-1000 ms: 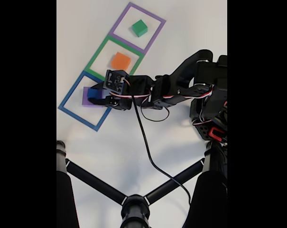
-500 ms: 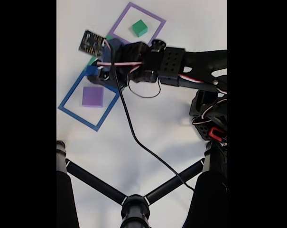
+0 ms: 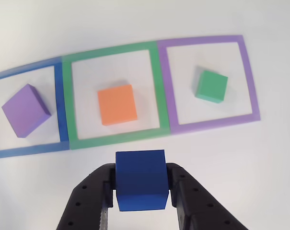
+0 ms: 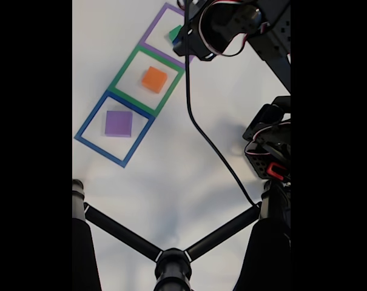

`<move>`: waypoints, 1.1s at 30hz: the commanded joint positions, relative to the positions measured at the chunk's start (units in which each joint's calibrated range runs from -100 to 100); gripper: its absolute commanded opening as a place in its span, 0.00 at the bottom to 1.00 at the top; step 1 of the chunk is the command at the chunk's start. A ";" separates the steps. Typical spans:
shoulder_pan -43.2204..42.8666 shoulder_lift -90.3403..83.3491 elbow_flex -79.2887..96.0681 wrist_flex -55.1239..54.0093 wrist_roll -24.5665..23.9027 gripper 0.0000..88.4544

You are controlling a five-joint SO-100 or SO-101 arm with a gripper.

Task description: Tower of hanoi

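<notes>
The blue cube (image 3: 141, 179) is clamped between the two fingers of the claw (image 3: 141, 191) and is held above the white table (image 3: 135, 28), near the camera in the other view. Beyond it, the rest of the set lies in a row of flat square frames: the purple block (image 3: 25, 110) in the blue frame (image 3: 61, 105) at the left, the orange block (image 3: 117, 104) in the green frame (image 3: 156, 91) in the middle, and the green block (image 3: 211, 86) in the purple frame (image 3: 248, 76) at the right.

The blocks look like light foam, soft enough to be dented by a hard squeeze and unlikely to slip. A hold on two opposite flat sides, as is taken on the cube now, is judged the soundest.

The grip itself is shown plainly in the other view, with the cube's faces flush against the fingers. The fixed view gives the arm's place instead: the claw's end is seen raised over the purple frame (image 4: 153, 27) at the far end, partly hiding the green block (image 4: 174, 33), with a black cable (image 4: 213, 145) trailing down from it.
</notes>
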 commanded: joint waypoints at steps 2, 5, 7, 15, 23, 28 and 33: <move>6.32 -3.89 -0.45 0.87 0.00 0.02; 9.83 -5.97 6.72 -4.88 0.00 0.02; 12.27 -7.57 13.63 -11.43 0.00 0.02; 18.59 -10.22 42.34 -45.18 0.00 0.02; 19.66 -2.21 58.70 -76.51 0.00 0.02; 18.82 6.29 59.79 -88.97 0.00 0.02; 18.14 12.38 60.43 -96.90 0.00 0.02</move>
